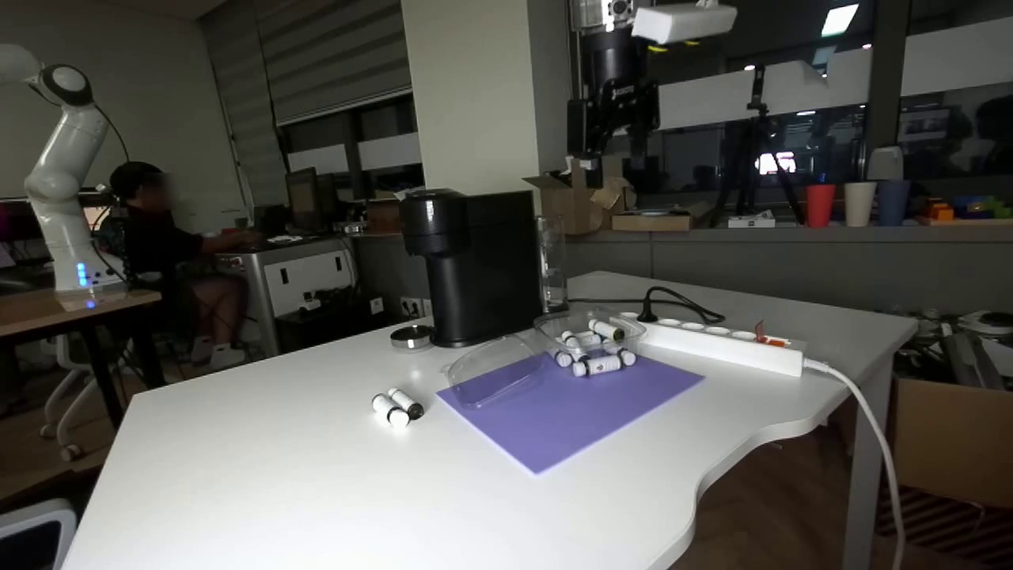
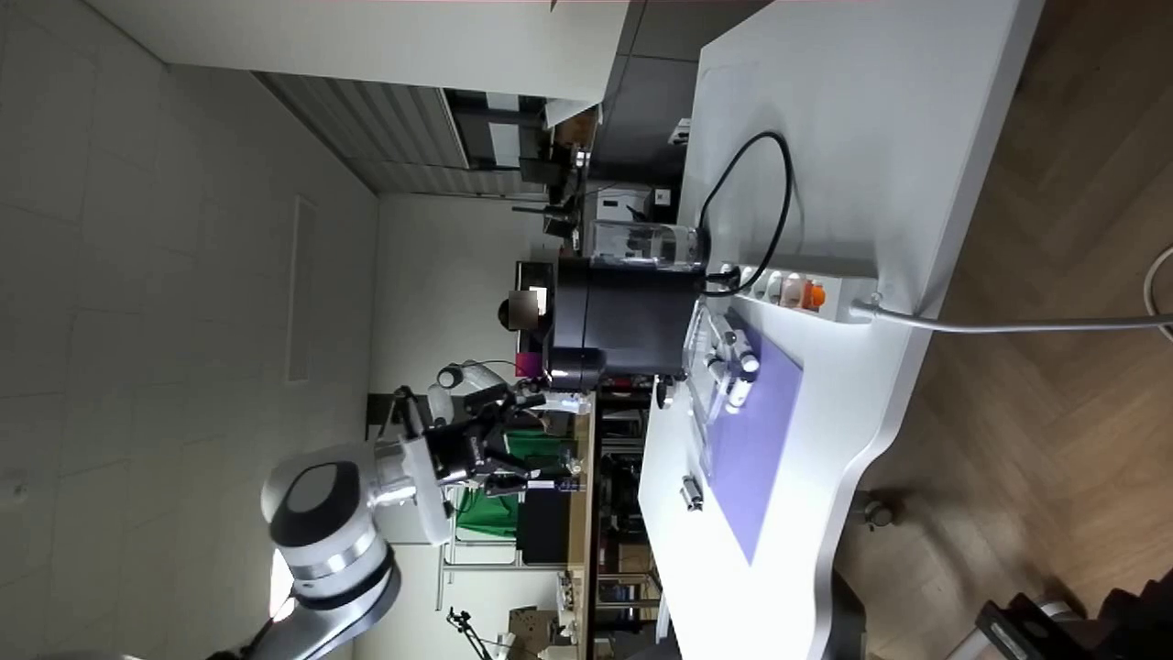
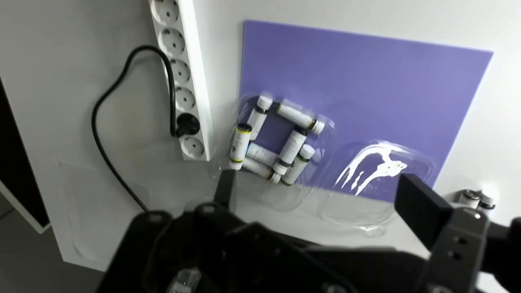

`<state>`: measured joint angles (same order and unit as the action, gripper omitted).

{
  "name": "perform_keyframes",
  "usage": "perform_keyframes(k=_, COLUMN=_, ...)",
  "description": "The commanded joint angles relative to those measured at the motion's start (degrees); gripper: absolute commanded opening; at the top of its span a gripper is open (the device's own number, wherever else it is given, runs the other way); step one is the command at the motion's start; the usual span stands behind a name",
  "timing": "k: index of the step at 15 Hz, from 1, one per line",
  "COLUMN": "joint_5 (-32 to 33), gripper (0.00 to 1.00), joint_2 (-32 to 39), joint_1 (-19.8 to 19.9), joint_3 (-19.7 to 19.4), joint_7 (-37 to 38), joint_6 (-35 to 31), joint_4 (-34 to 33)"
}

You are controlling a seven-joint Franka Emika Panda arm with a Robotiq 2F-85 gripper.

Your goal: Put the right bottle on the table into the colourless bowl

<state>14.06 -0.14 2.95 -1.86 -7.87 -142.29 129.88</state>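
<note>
Below and well aside from the empty, wide-spread pincer (image 1: 616,168) lie two bottles (image 3: 470,198); nearer beneath it sits the clear bowl (image 3: 272,195). Best centre over the right bottle before descending, sparing its neighbour.

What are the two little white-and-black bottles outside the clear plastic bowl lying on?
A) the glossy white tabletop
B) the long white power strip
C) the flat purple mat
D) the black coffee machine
A: in an exterior view, the two little white-and-black bottles lie side by side on the glossy white tabletop, apart from the flat purple mat.
</note>
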Motion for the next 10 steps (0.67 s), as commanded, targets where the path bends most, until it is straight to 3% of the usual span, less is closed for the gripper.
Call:
perform_keyframes(k=1, joint_5=-2.0, gripper=1.00, joint_2=12.5, joint_1=-1.4, joint_3=1.0, joint_7=0.6, joint_6=-6.1, joint_4=-9.5)
perform_keyframes(k=5, joint_5=-0.3, gripper=1.00, joint_2=23.8, joint_1=-5.8, joint_3=2.5, joint_7=3.5, joint_6=-9.7, joint_4=-18.1)
perform_keyframes(k=8, joint_5=-2.2, gripper=1.00, joint_2=30.4, joint_1=-8.9, joint_3=4.0, joint_7=3.7, joint_6=-5.8, joint_4=-24.7)
perform_keyframes(k=10, joint_5=-1.5, gripper=1.00, joint_2=34.0, joint_1=-12.7, joint_3=2.3, joint_7=8.5, joint_6=1.6, joint_4=-29.4)
